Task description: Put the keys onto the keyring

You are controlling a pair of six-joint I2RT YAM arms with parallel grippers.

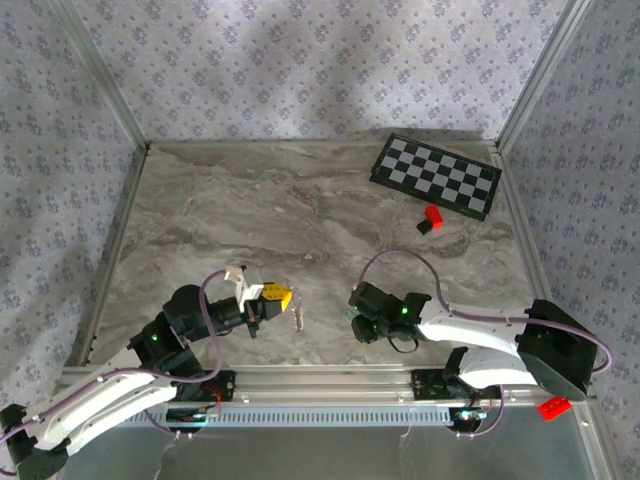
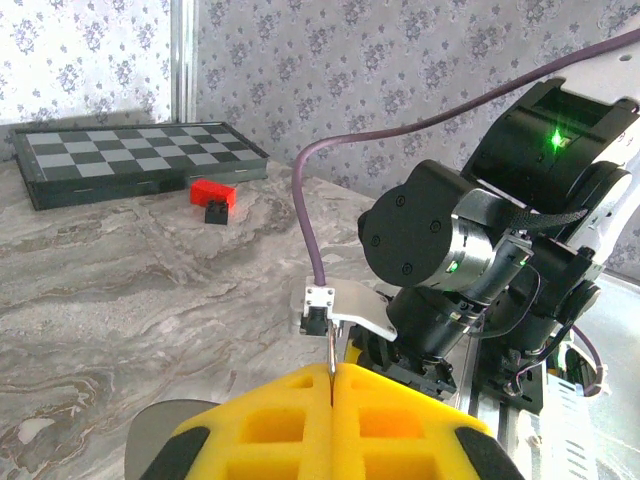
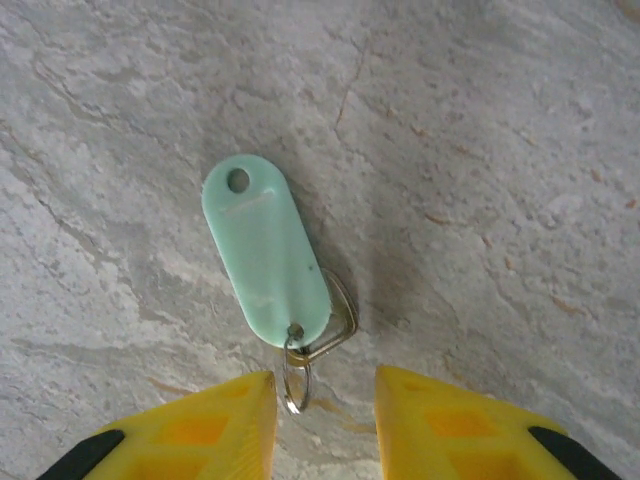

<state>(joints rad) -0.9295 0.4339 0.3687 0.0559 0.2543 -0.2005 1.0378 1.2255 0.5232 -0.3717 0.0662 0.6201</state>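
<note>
From above, the left arm [image 1: 100, 395] lies low along the near edge of the marble table [image 1: 300, 200]. Its elbow is bent and its forearm reaches right. The left gripper [image 1: 280, 296] is held level, and the silvery keyring [image 1: 297, 318] hangs just beside its yellow tips. The right arm [image 1: 480, 335] stretches left from its base, with the wrist bent so the right gripper [image 1: 360, 325] points down at the table. A chessboard [image 1: 435, 175] and a red block [image 1: 433, 214] lie at the far right.

In the left wrist view, the yellow fingers [image 2: 400, 420] are pressed together, with a thin sliver of metal clamped in the seam.

In the right wrist view, the yellow fingertips [image 3: 200, 430] stand apart and hold nothing. The mint-green key tag [image 3: 265, 250] lies flat on the marble near them. Its small metal ring [image 3: 296, 375] reaches into the gap between the tips.
</note>
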